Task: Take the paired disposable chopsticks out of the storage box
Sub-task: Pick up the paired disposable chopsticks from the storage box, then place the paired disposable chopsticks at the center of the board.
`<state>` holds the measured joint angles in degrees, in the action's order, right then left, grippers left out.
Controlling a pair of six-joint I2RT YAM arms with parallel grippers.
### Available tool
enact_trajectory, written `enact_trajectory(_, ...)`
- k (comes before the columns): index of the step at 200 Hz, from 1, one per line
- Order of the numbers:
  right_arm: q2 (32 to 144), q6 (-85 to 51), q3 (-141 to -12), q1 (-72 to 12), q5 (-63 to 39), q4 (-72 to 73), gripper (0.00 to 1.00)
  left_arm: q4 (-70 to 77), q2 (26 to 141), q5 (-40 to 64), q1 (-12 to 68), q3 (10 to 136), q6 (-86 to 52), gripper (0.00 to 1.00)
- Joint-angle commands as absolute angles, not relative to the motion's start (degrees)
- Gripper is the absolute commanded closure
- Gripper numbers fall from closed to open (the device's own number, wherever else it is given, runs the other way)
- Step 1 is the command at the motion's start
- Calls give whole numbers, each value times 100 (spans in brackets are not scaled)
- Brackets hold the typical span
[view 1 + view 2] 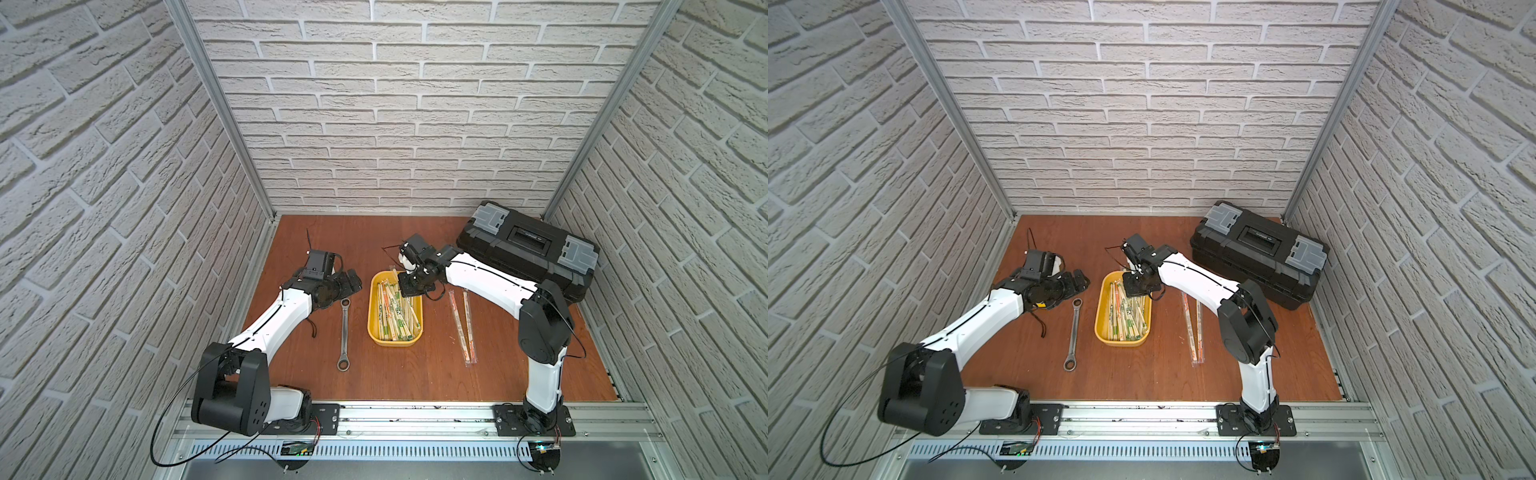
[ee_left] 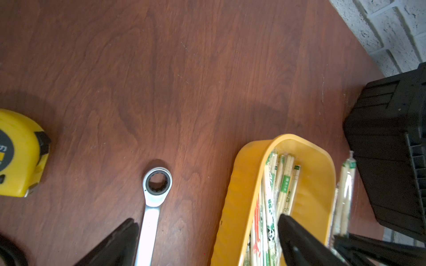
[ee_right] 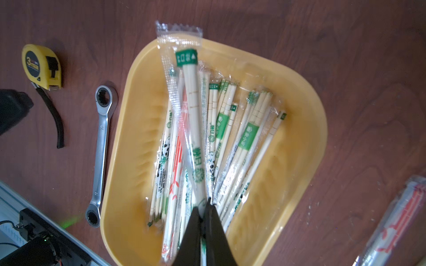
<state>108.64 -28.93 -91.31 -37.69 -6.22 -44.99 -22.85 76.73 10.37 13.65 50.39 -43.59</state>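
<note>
Two orange-printed sleeved chopstick pairs (image 1: 460,328) lie on the red-brown table (image 1: 415,374) right of the shallow yellow plastic tray (image 1: 371,320); many more fill it. At the tray's far end the right gripper (image 3: 206,205) pinches one green-printed pair (image 3: 193,110) near its middle. Light, stiff wood in slick film: better clamped on the wood. Left of the tray the left gripper (image 1: 352,282) hangs spread.

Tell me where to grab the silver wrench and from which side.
Probably mid-shank on the wrench, from straight above, jaws across its narrow width: it lies flat on the table, and the shank is slimmer than either ring end.
</note>
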Motion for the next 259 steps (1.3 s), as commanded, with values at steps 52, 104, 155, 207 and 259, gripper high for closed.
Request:
enact_trajectory(52,9111,-2912,-6886,-2495,-241,-4372,92,-2398,7782,830,1744,5430,-4237,2)
enact_trajectory(104,8605,-2752,-5721,-1822,187,-4303,92,-2360,7918,798,1881,5484,-4313,2)
enact_trajectory(155,8814,-2684,-5657,-1775,431,-4189,76,-2305,7948,839,1890,5432,-4388,2)
enact_trajectory(207,8700,-2740,-5922,-1803,171,-4264,70,-2268,7889,762,1881,5324,-4402,2)
enact_trajectory(259,8873,-2795,-6876,-2522,-74,-4469,70,-2216,7969,843,1570,5182,-4525,2)
